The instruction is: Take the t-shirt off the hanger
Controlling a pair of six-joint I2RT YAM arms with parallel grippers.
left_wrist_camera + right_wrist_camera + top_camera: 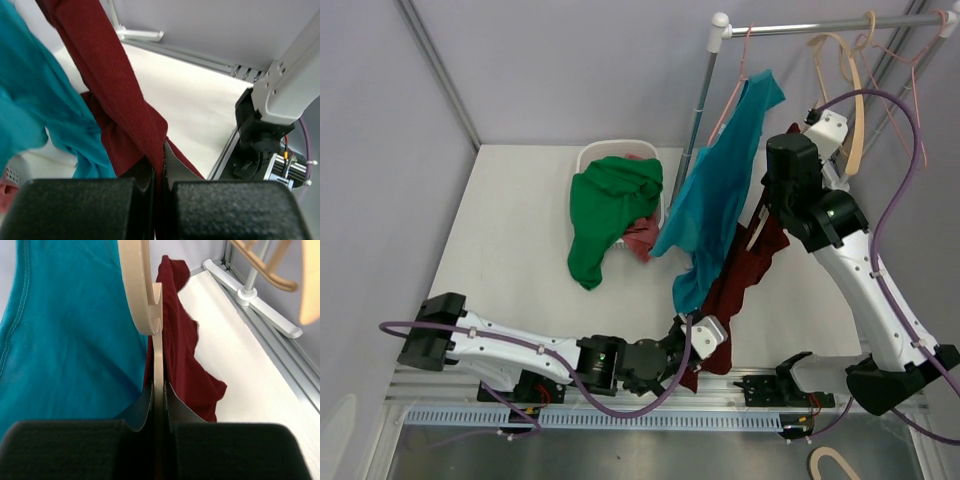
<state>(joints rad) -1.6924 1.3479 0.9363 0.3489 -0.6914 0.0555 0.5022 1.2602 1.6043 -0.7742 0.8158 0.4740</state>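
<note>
Evidently the maroon t-shirt [745,275] was not yet off, hanging beside a teal t-shirt [720,190], apparently on the wooden hanger [142,295]. My left end effector [159,200] pinched its lower hem above the desk [520,230]. My right end effector [159,440] clamped the hanger. The pull-off remained.

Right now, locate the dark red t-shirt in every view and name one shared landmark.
Top external: dark red t-shirt hangs right of centre, low.
Left wrist: diagonal band, top left to bottom centre, pinched by the left gripper.
Right wrist: centre, right of the hanger.
Shared landmark: teal t-shirt, left of it in every view.
</note>
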